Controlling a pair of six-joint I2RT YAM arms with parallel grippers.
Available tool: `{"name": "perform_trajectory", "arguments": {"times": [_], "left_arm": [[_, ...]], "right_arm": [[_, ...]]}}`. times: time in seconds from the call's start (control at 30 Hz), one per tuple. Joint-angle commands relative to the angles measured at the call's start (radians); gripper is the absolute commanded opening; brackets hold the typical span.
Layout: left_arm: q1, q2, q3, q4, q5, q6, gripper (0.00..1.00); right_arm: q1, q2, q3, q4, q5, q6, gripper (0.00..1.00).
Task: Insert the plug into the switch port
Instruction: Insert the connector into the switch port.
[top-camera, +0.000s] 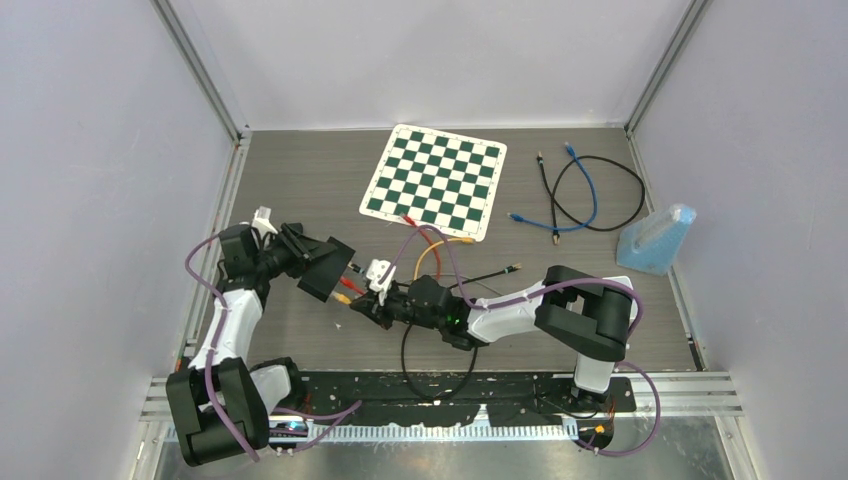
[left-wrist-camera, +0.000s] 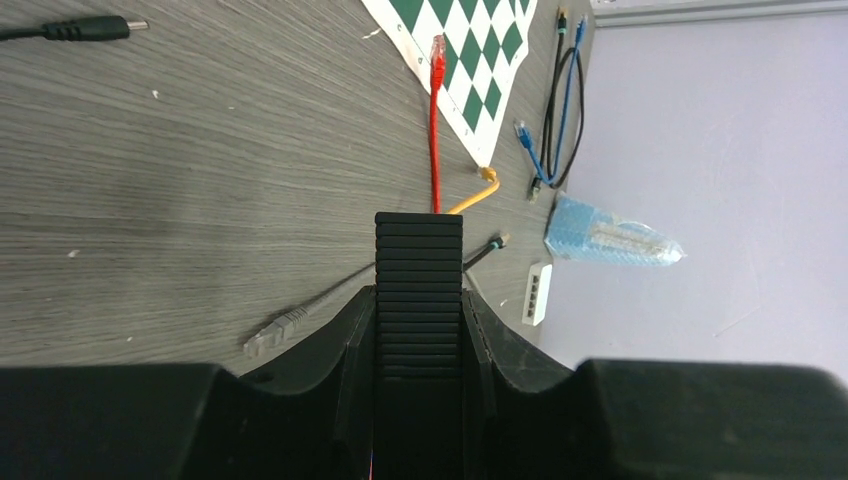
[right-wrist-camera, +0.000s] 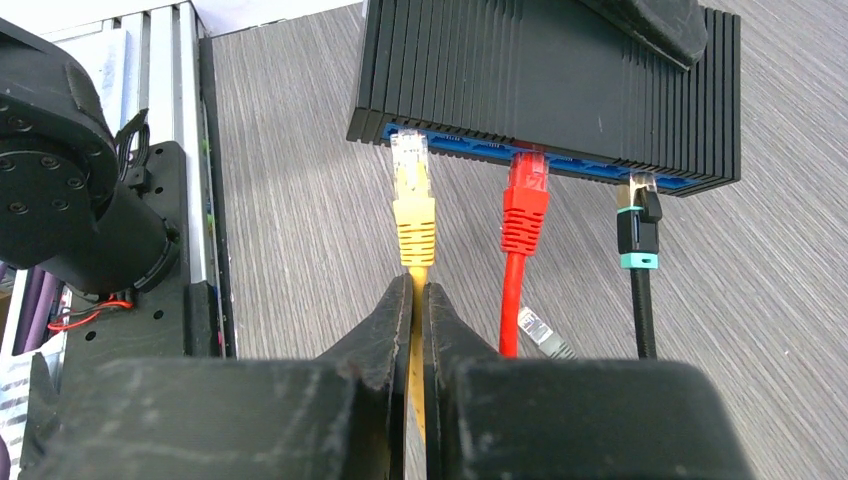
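Right gripper: pinched on yellow cable behind plug. Left gripper: clasping switch. Risk: plug skew from limp cable, missed port.

We see a grey wood-grain table. A checkered mat lies by its far edge, a blue cable and a black cable near the far right corner, and a blue pouch at the right edge.
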Motion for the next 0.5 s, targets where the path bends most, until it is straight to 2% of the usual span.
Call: {"name": "perform_trajectory", "arguments": {"times": [0.0,0.27,0.47], "left_arm": [[-0.012,-0.032,0.037,-0.069,-0.023,0.074,0.0],[-0.017,-0.043,0.029,-0.04,-0.024,0.045,0.0],[-0.017,-0.037,0.04,-0.077,-0.045,0.104,0.0]], "right_arm": [[-0.002,-0.054,0.113,0.056,0.041,0.015,0.05],[0.011,-0.001,0.164,0.046,0.039,0.09,0.05],[0.011,-0.021,0.143,0.036,0.113,0.142,0.05]]}}
